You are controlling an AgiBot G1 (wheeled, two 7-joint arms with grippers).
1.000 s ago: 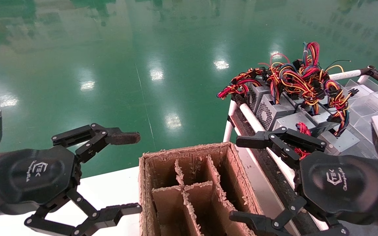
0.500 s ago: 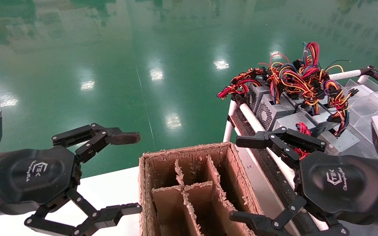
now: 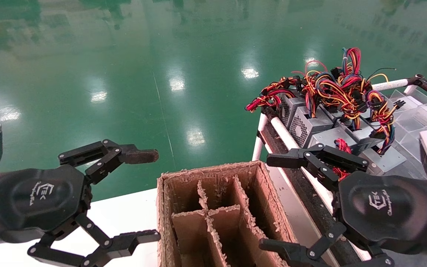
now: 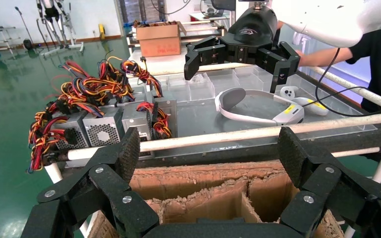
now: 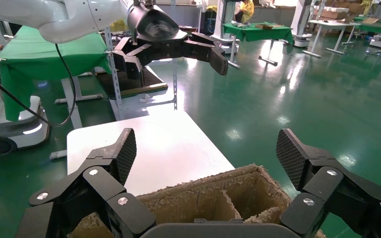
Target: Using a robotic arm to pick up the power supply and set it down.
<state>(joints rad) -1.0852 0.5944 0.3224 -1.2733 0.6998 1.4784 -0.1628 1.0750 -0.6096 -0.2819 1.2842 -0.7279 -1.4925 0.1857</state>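
Note:
Several grey power supplies [image 3: 310, 124] stand in a row on the cart at the right, under a tangle of red, yellow and orange wires [image 3: 341, 87]; the left wrist view shows them too [image 4: 104, 130]. My right gripper [image 3: 270, 202], on its white robotic arm [image 4: 327, 20], hangs open just in front of them, above the cart's near rail, holding nothing. In the right wrist view its fingers [image 5: 208, 148] frame the cardboard box. My left gripper [image 3: 152, 195] is open and empty at the lower left, beside that box.
A worn cardboard box [image 3: 213, 172] with dividers stands between the two grippers on a white table [image 3: 124, 211]. The cart has a white tube rail [image 3: 284, 133] and clear plastic trays [image 3: 417, 111]. A white VR headset lies on the cart. Green floor lies beyond.

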